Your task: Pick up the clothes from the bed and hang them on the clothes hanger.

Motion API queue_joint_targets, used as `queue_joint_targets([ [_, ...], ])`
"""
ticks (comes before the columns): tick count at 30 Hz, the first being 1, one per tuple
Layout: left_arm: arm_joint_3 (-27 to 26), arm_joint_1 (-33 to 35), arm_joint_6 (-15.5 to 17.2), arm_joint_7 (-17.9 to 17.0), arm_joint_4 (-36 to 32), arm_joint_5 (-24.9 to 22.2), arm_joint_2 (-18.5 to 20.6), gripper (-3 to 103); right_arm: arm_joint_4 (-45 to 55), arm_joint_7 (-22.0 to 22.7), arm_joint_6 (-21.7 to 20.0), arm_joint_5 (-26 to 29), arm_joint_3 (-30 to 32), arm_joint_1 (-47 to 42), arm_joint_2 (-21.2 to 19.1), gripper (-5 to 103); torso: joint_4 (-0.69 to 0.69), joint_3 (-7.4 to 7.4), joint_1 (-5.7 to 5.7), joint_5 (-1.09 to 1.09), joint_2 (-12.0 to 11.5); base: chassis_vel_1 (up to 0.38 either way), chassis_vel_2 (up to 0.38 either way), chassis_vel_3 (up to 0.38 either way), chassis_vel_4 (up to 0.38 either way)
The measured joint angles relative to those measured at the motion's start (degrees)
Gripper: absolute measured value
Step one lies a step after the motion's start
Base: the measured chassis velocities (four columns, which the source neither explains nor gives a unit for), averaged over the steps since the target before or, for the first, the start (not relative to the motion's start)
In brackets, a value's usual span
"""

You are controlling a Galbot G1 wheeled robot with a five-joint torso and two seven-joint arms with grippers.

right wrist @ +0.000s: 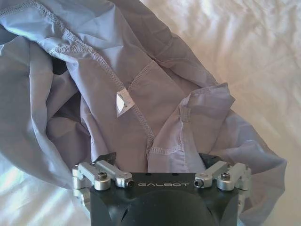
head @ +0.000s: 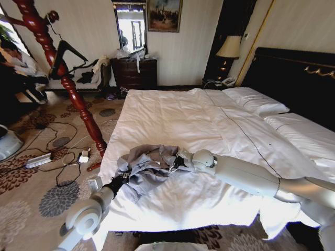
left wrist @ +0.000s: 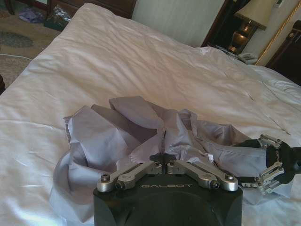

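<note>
Jacket (head: pixel 146 167) bunched on bed (head: pixel 172 115): left gripper (left wrist: pixel 163 162) pinching its edge, right gripper (right wrist: pixel 160 162) spread wide over collar.

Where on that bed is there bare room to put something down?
The bed is free between the jacket and the pillows. Crowded near the foot: the left gripper and right gripper meet at the jacket.

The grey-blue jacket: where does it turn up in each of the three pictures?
Head view: jacket crumpled on the bed's near edge, between both grippers.
Left wrist view: jacket just beyond the left gripper.
Right wrist view: jacket close up.
Shared landmark: white duvet.
</note>
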Motion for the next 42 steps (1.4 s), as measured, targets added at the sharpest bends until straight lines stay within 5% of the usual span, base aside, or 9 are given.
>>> queue_joint_targets([
  [27,-0.11,0.18,-0.09,-0.08,-0.66,0.13,0.06,0,0.23,0.39,-0.17,1.15,-0.17,-0.53,-0.67,1,0.0,0.0,0.0,0.0,0.0,0.0,0.0,0.0,0.0],
  [42,-1.02,-0.59,-0.65,-0.48,-2.88,-0.26,3.66,0,4.3,5.59,-0.25,8.06,8.47,-3.65,-4.67,0,0.01,0.0,0.0,-0.04,0.0,0.0,0.0,0.0,0.0],
])
